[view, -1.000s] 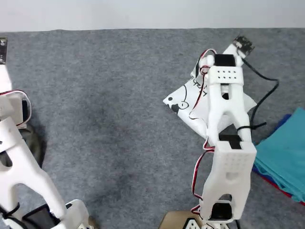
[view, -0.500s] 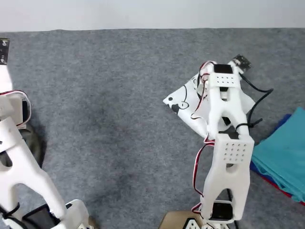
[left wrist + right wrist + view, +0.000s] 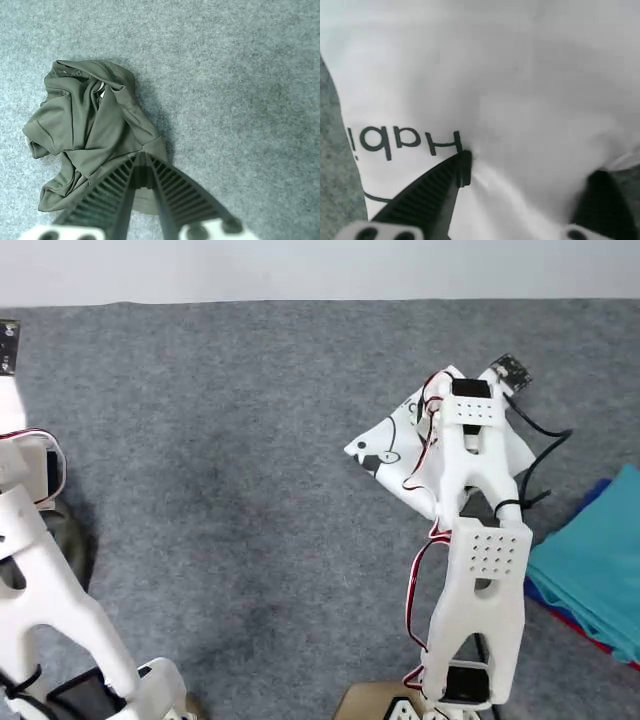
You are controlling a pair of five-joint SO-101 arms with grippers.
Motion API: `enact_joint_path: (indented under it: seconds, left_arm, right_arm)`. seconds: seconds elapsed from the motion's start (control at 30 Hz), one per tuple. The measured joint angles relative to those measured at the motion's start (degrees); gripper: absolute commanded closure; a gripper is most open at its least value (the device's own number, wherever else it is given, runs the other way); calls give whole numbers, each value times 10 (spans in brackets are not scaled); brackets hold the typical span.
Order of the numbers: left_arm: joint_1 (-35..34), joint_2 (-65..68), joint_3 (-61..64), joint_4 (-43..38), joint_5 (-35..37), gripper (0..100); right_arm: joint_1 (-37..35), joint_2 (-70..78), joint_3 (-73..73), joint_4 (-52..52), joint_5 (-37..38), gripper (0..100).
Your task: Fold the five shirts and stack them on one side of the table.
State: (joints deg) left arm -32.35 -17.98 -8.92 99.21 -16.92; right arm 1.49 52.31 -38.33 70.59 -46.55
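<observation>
Since the white shirt lies between the spread right fingers, moving it to the stack is judged the step in hand; closing on the cloth comes next. The right arm bends down over it. The left fingers are pressed together, the olive shirt on the table below them.

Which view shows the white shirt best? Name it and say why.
The high view: the white shirt shows its outline on the table, though the right arm covers its middle. The right wrist view gives a close patch of printed cloth at the right gripper. The left wrist view faces an olive shirt.
</observation>
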Motion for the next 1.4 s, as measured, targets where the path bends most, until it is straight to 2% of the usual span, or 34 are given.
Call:
enact_joint_path:
  seconds: [0.1,0.37,0.73,0.8,1.07,1.4]
  left_arm:
    - [0,0,0,0,0,996]
    - [0,0,0,0,0,996]
    - [0,0,0,0,0,996]
    - [0,0,0,0,0,996]
    - [0,0,0,0,0,996]
    - [0,0,0,0,0,996]
  right_arm:
    - [8,-2,0,1,12,993]
    - [11,9,-53,61,60,989]
    - [13,-53,-153,264,146,989]
    - [28,-73,-171,295,169,989]
    - [114,-180,-183,297,258,991]
    - [209,-337,-11,298,345,991]
